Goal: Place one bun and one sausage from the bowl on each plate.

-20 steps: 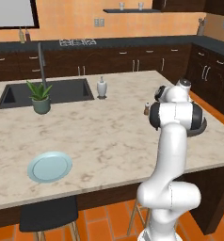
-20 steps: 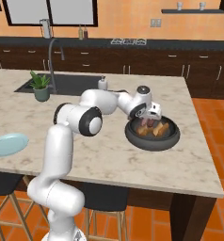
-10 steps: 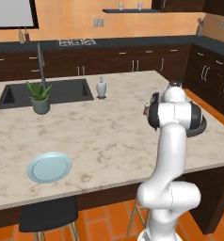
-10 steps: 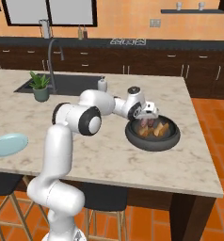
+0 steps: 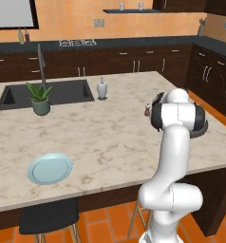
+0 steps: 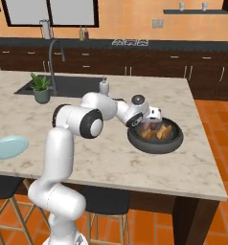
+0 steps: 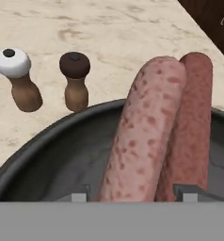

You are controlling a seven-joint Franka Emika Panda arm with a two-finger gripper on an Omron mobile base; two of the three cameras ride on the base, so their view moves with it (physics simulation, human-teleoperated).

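Observation:
The dark bowl (image 6: 156, 143) sits on the island's right part and holds golden buns (image 6: 159, 132). In the hand view two sausages lie side by side against the bowl's wall (image 7: 48, 150): a paler speckled sausage (image 7: 147, 127) and a redder sausage (image 7: 193, 117). My gripper (image 7: 135, 194) is low in the bowl with its jaws apart. The speckled sausage runs up between the fingertips (image 7: 81, 194), and I see no contact. From the right base view the gripper (image 6: 152, 123) dips over the bowl's left rim. A pale blue plate (image 5: 49, 168) lies near the island's front left edge.
Two small shakers stand just beyond the bowl, one white-topped (image 7: 17, 77) and one dark-topped (image 7: 75, 77). A potted plant (image 5: 39, 97), a soap dispenser (image 5: 102, 88) and the sink (image 5: 48, 92) are at the far left. The island's right edge is close behind the bowl.
The hand has drifted a little to the left over the bowl's left side. The bowl, plate and shakers have not moved.

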